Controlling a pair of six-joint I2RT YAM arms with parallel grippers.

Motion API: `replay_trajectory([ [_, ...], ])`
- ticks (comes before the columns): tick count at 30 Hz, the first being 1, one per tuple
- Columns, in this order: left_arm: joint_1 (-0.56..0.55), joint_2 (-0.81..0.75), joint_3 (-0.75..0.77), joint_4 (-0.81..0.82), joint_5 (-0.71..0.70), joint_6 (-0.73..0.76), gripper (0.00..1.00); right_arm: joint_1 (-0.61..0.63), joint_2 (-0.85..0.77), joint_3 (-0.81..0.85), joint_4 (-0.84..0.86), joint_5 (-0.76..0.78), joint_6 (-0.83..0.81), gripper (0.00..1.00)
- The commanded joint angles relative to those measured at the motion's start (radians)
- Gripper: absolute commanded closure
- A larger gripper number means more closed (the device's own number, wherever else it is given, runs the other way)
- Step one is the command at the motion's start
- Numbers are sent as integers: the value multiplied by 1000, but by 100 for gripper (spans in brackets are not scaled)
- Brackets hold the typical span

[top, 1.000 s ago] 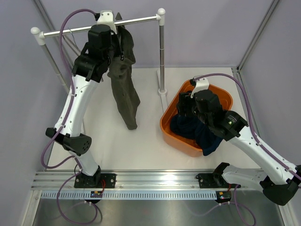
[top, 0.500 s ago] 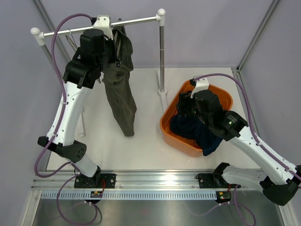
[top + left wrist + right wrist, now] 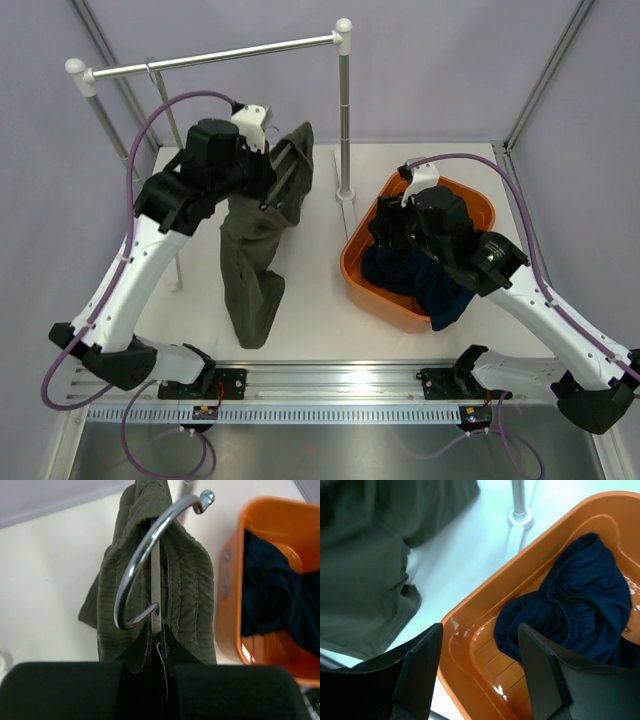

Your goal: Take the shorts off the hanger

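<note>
The olive-green shorts (image 3: 250, 262) hang from a metal hanger and droop down to the white table. My left gripper (image 3: 262, 172) is shut on the hanger at the waistband and holds it off the rail, above the table. In the left wrist view the chrome hanger hook (image 3: 134, 567) curls free in front of the ribbed waistband (image 3: 192, 580), with my gripper (image 3: 157, 637) closed on the hanger's stem. My right gripper (image 3: 392, 222) is open and empty over the orange basket; its jaws (image 3: 480, 647) stand wide apart. The shorts also show in the right wrist view (image 3: 365, 570).
The orange basket (image 3: 356, 272) at the right holds a navy garment (image 3: 420, 282), both also in the right wrist view, basket (image 3: 470, 665) and garment (image 3: 575, 605). The clothes rail (image 3: 220, 58), with another, empty hanger at its left end, spans the back, with posts at the right (image 3: 343, 110) and left (image 3: 110, 130).
My left gripper has lifted the hanger with the shorts off the rail and brought it down and toward the front. The shorts' hem now rests nearer. The right arm barely moved.
</note>
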Motion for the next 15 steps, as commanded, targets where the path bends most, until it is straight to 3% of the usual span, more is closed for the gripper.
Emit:
replay_trajectory([
  [1,-56,-139,-120,110,106,5,100,4,20,75,-5,-97,6,32],
  [9,-209,-330,-360,156,89,-49,100,222,93,194,-25,70,4,31],
  [15,-269,-375,-465,174,64,-78,100,279,139,208,4,104,30,30],
])
